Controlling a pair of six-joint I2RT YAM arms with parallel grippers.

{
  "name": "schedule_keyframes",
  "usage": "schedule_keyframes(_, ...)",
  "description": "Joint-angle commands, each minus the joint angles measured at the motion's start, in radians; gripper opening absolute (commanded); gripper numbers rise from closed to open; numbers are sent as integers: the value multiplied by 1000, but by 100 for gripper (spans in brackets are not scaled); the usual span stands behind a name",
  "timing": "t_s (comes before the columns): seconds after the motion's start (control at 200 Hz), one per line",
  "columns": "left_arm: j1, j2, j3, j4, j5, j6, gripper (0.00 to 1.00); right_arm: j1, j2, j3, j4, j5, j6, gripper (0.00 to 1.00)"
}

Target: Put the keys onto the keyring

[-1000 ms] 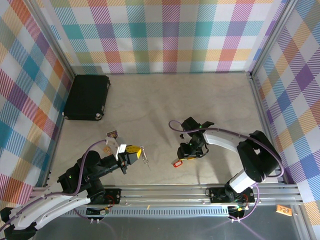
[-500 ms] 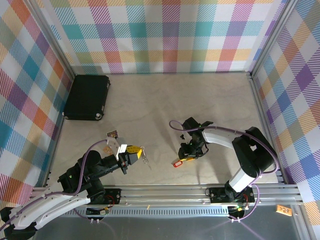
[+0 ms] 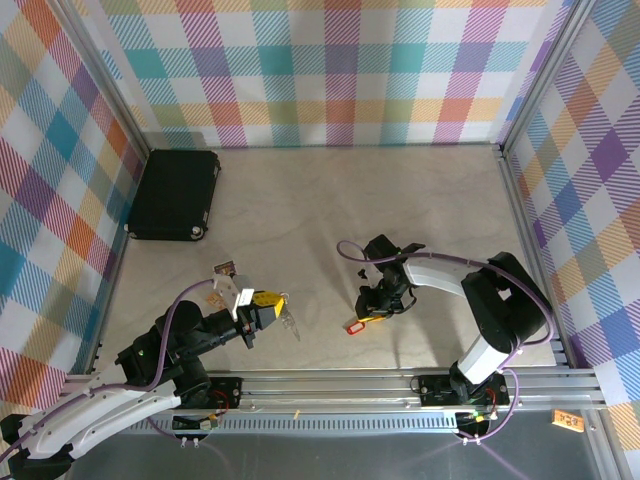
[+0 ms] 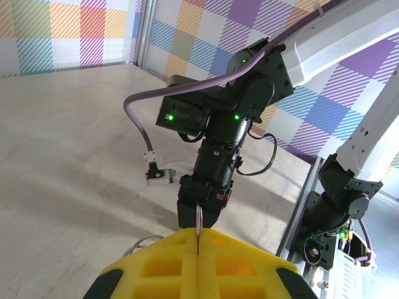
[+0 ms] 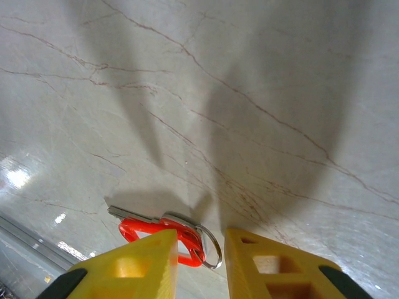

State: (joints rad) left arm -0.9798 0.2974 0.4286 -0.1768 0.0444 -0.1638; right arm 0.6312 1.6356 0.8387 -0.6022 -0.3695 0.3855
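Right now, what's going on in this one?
The left gripper is shut on the keyring, with its thin silver pieces sticking out past the yellow fingers. The right gripper is down at the table over the red key, which lies flat. Its jaws stand apart on either side of the key's head, not clamped on it. The key is not yet on the keyring.

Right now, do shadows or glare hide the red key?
Right wrist view: broad soft shadows cross the table, the red key lies in one yet stays clear; small glare spots at left. Top external view: soft shadows on the table around the right arm.
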Motion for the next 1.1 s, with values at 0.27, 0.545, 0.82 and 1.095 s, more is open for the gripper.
schedule_keyframes(0.27,-5,2,-5,59,20,13,0,5,9,-28,35,-31,-18,19)
schedule_keyframes(0.545,-5,2,-4,57,16,12,0,6,-20,-28,28,-24,-19,15)
schedule_keyframes(0.82,-5,4,-1,54,17,12,0,6,-40,-31,35,-22,-25,9)
schedule_keyframes(1.095,-5,5,9,53,15,9,0,8,-81,-38,34,-7,-41,5)
